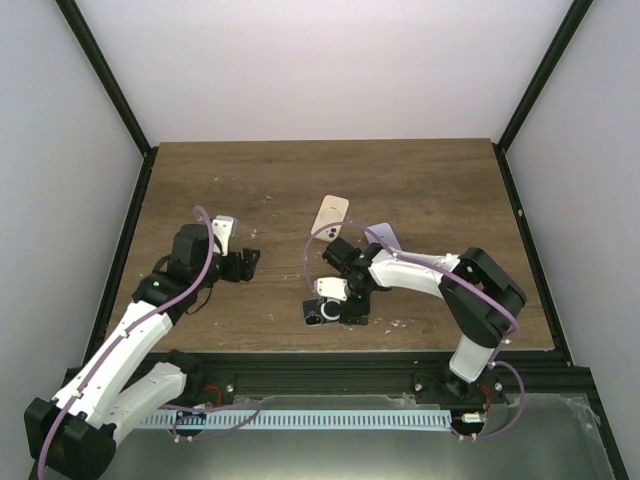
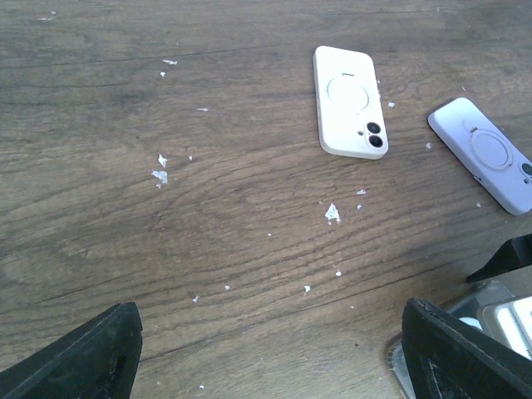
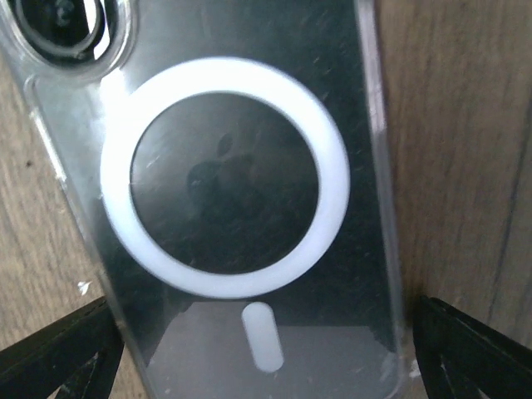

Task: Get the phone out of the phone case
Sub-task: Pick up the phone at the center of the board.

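A black phone in a clear phone case point(image 3: 224, 166) with a white ring on its back lies face down on the wooden table, filling the right wrist view. My right gripper point(image 3: 266, 353) hangs just above it, open, one finger point(image 3: 58, 357) off each long side of the case and neither visibly touching it. From above, the cased phone point(image 1: 322, 308) lies near the table's front edge, under the right gripper point(image 1: 338, 298). My left gripper point(image 1: 247, 262) hovers to the left, open and empty point(image 2: 270, 357) over bare wood.
A white phone-shaped item point(image 2: 349, 100) point(image 1: 332, 213) and a lavender one point(image 2: 490, 154) point(image 1: 381, 237) lie back side up behind the right gripper. Small white flecks point(image 2: 332, 214) dot the table point(image 1: 250, 190). Black frame posts and white walls bound the table.
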Available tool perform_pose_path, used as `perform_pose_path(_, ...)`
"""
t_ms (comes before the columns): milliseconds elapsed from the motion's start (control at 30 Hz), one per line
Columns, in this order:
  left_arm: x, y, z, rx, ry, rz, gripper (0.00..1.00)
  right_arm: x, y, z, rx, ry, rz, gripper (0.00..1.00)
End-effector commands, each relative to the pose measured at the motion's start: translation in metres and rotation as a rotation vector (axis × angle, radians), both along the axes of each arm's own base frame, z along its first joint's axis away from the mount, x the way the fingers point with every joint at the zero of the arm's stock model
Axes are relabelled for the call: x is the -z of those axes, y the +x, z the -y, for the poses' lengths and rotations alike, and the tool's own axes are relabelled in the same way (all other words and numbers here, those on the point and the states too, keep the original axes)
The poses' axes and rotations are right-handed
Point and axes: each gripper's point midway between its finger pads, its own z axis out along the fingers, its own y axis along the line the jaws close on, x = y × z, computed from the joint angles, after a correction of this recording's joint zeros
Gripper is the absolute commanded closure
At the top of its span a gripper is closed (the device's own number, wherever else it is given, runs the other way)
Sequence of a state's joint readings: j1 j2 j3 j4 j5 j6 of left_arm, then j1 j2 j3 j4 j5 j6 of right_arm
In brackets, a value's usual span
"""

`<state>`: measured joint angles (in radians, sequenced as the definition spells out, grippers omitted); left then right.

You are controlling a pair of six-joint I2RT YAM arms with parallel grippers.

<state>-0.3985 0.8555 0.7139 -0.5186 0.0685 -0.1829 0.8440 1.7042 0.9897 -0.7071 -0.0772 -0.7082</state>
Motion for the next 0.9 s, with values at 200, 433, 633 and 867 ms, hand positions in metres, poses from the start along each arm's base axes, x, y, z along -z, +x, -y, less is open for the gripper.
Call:
perform_pose_path(200, -0.008, 0.001, 0.002, -0.001, -0.010, 0.012, 0.14, 0.003, 0.003, -0.009, 0.013, -0.002, -0.013, 0.14)
perform_pose_path(433, -0.007, 0.002, -0.002, -0.021, -0.002, 0.012, 0.14, 0.000, -0.007, 0.002, 0.031, -0.015, -0.060, 0.44)
perform_pose_path(633, -0.013, -0.004, 0.014, 0.064, -0.060, 0.019, 0.20, -0.058, 0.003, 0.004, 0.149, 0.250, -0.199, 0.55)
perform_pose_path(867, -0.040, -0.026, 0.051, 0.225, -0.263, 0.029, 0.30, -0.147, 0.018, 0.003, 0.271, 0.708, -0.278, 0.64)
